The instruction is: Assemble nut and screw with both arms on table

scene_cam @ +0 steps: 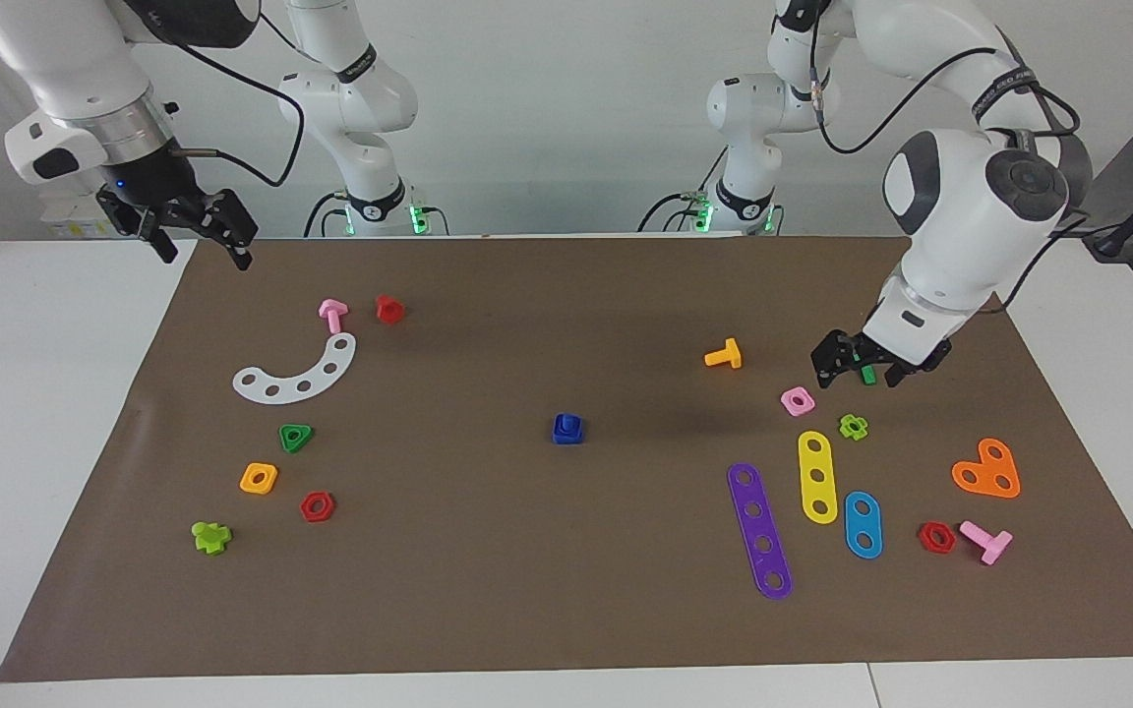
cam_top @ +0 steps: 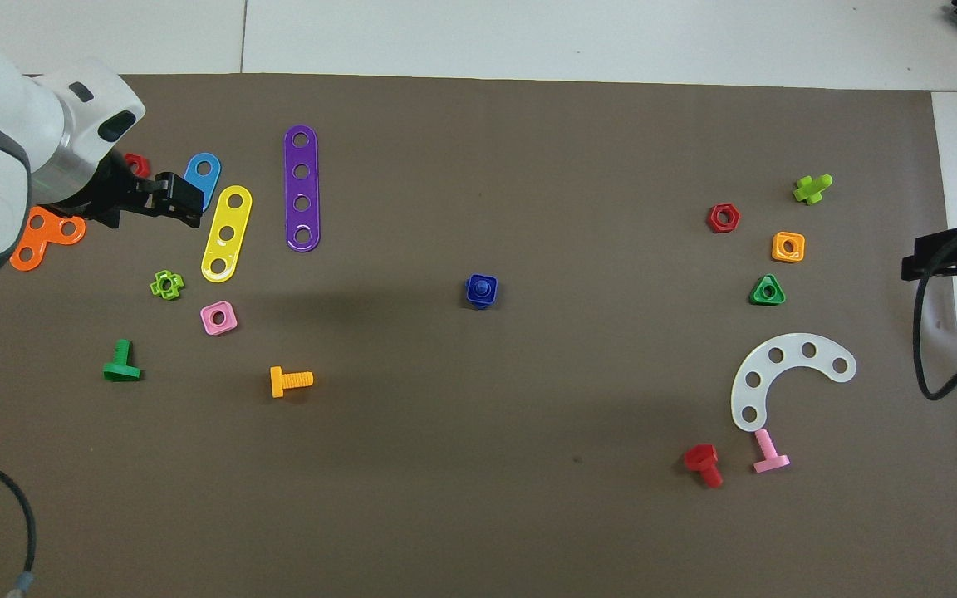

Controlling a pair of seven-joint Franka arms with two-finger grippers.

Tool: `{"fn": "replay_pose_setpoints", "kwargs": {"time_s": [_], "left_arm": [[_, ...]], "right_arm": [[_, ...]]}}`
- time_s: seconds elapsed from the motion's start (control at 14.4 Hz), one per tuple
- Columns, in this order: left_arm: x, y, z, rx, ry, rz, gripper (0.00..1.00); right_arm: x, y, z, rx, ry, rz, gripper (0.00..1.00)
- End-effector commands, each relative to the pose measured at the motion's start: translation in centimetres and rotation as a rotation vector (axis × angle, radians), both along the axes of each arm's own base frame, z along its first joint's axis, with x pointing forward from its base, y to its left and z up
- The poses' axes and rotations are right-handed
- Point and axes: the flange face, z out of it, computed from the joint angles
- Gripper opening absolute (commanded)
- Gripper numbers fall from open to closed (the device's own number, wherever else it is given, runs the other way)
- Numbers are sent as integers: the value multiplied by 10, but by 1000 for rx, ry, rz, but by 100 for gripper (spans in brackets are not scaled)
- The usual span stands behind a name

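Observation:
The dark-blue square nut (scene_cam: 567, 434) lies in the middle of the brown mat (scene_cam: 566, 610) on the table. A round dark-blue stub, the screw (scene_cam: 567, 422), stands in its centre hole; the triangular head does not show. Both also show in the overhead view, the nut (cam_top: 471, 294) and the screw (cam_top: 483, 287). My left gripper (scene_cam: 862, 366) is open and empty, raised over the mat at the left arm's end, well away from the nut. My right gripper (scene_cam: 201, 236) is open and empty, raised over the mat's edge at the right arm's end.
Near the left gripper lie a green screw (cam_top: 121, 362), a pink square nut (scene_cam: 797, 400), an orange screw (scene_cam: 724, 355) and purple (scene_cam: 760, 530), yellow (scene_cam: 817, 476) and blue plates. At the right arm's end lie a white arc plate (scene_cam: 297, 371), a green triangular nut (scene_cam: 296, 438) and an orange square nut (scene_cam: 259, 478).

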Motion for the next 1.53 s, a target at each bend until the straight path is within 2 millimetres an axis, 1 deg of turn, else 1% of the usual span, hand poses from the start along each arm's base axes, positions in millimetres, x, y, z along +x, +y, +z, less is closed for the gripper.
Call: {"fn": "replay_pose_setpoints", "kwargs": {"time_s": [0.0,0.14,0.28,0.7,0.9,1.04,1.18,1.25,1.46], "left_arm": [[-32,2,34,12,-7,15,100],[-47,3,59,16,-22,15,100],[-56,4,76,16,-43,16,100],[-55,2,81,7,-60,11,100],[-56,0,81,-35,-47,17,100],[-56,0,80,-33,-40,16,100],[-58,-2,80,-30,-31,16,100],[-58,-2,80,-28,-31,13,100],[-61,0,83,-25,-27,14,100]], "right_arm": [[-6,1,-1,-20,13,-13,100],[-6,1,-1,-20,11,-14,100],[-5,2,1,-19,2,-18,100],[-6,-1,1,-17,11,-10,100],[-6,1,0,-13,9,-10,100],[-6,9,0,-10,11,-3,100],[-6,4,-1,-11,12,-10,100],[-6,7,-2,-10,14,-4,100],[-8,6,-2,-11,15,-6,100]]}}
